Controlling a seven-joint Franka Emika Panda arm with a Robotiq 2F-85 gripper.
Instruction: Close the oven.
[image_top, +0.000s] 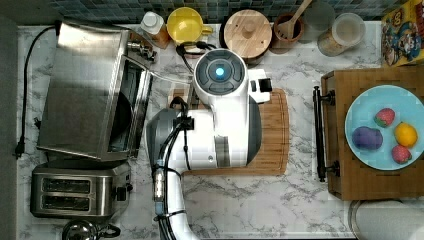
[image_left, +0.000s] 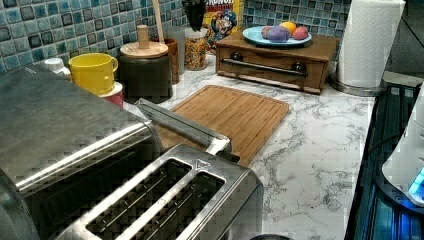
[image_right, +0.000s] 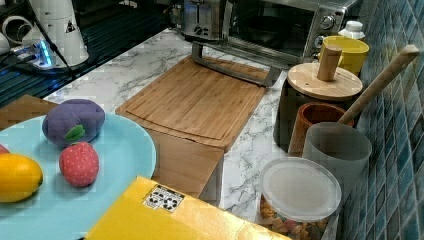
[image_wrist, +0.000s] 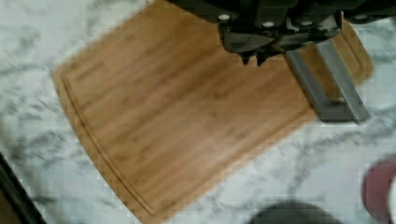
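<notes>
A marble counter (image_top: 250, 200) runs below a blue tiled wall (image_left: 30, 30). The oven (image_top: 85, 90) stands at the top view's left, and its door (image_right: 235, 52) is down, lying flat toward the cutting board (image_top: 272, 135). In the right view the door's bar handle (image_right: 232, 70) rests at the board's far edge, and the dark oven cavity stands open behind it. A toaster (image_top: 75, 190) sits just beside the oven, below it in the top view. In the same view the white arm (image_top: 220, 120) hangs over the board and hides part of it.

In the wrist view the gripper (image_wrist: 252, 58) hovers high above the board, well clear of the handle. Its fingertips (image_wrist: 246, 57) sit nearly together, with nothing between them.

Along the wall stand a yellow mug (image_top: 186, 25), a wood-lidded canister (image_top: 247, 32) and a jar (image_top: 347, 32). At the top view's right a blue plate (image_top: 362, 107) with toy fruit rests on a wooden box (image_top: 370, 185).
</notes>
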